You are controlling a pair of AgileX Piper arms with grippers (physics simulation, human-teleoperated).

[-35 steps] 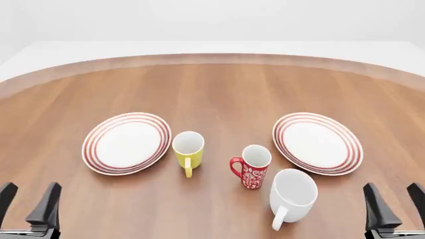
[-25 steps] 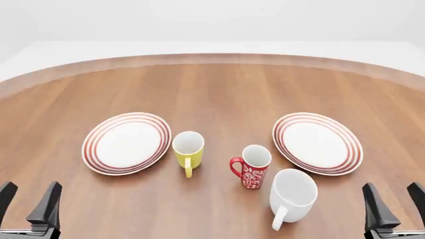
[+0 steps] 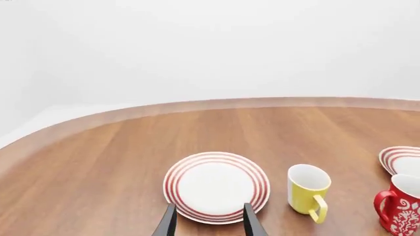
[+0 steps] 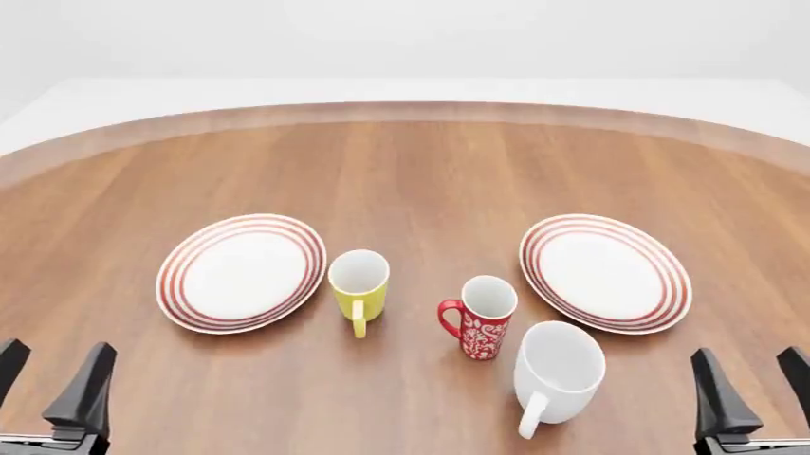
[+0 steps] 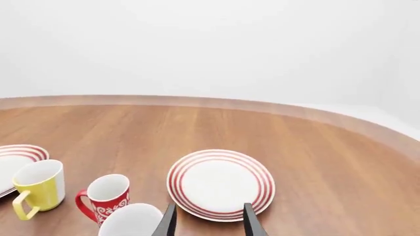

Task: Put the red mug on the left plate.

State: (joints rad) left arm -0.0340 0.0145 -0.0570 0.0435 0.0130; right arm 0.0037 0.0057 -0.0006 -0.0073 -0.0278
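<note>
The red mug (image 4: 480,327) stands upright on the table (image 4: 418,180), between the yellow mug (image 4: 358,288) and the white mug (image 4: 556,373), apart from the left plate (image 4: 241,272). Left tool (image 4: 51,384) and right tool (image 4: 749,387) are spread, empty.

Wood-grain table (image 4: 418,171) (matt); glazed red mug (image 4: 481,318)

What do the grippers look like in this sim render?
Both alike: the left gripper and right gripper each have two plain black, flat, tapering fingers on a dark body. No cables, markings or logos show. The arms behind them are out of frame.
</note>
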